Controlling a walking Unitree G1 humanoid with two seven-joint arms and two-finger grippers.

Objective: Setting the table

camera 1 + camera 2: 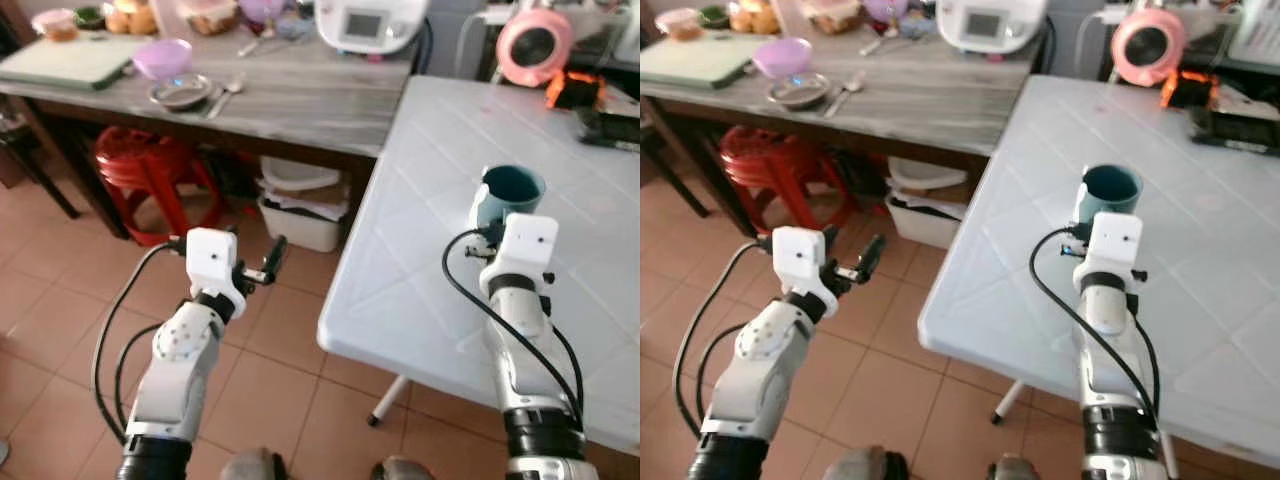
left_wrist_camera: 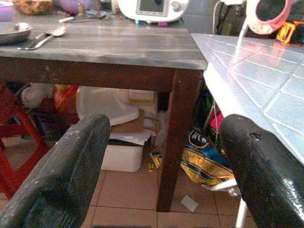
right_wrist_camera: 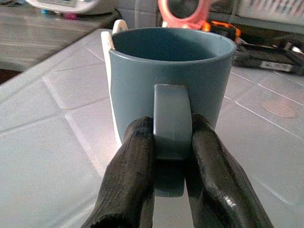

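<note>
A teal mug (image 1: 513, 190) stands upright over the white table (image 1: 440, 270), near its left half. My right gripper (image 3: 171, 156) is shut on the mug's handle (image 3: 172, 123), one black finger on each side. I cannot tell whether the mug rests on the table or hangs just above it. My left gripper (image 1: 262, 266) is open and empty, held over the tiled floor to the left of the white table, pointing toward the wooden table. A purple bowl (image 1: 162, 57), a metal dish (image 1: 181, 92) and a spoon (image 1: 226, 95) lie on the wooden table (image 1: 300, 100).
Under the wooden table stand a red stool (image 1: 150, 170) and white bins (image 1: 298, 205). A white appliance (image 1: 368, 24) sits at its back. A pink device (image 1: 533, 45) and an orange-black item (image 1: 575, 90) lie at the white table's far side. A green board (image 1: 62, 62) lies far left.
</note>
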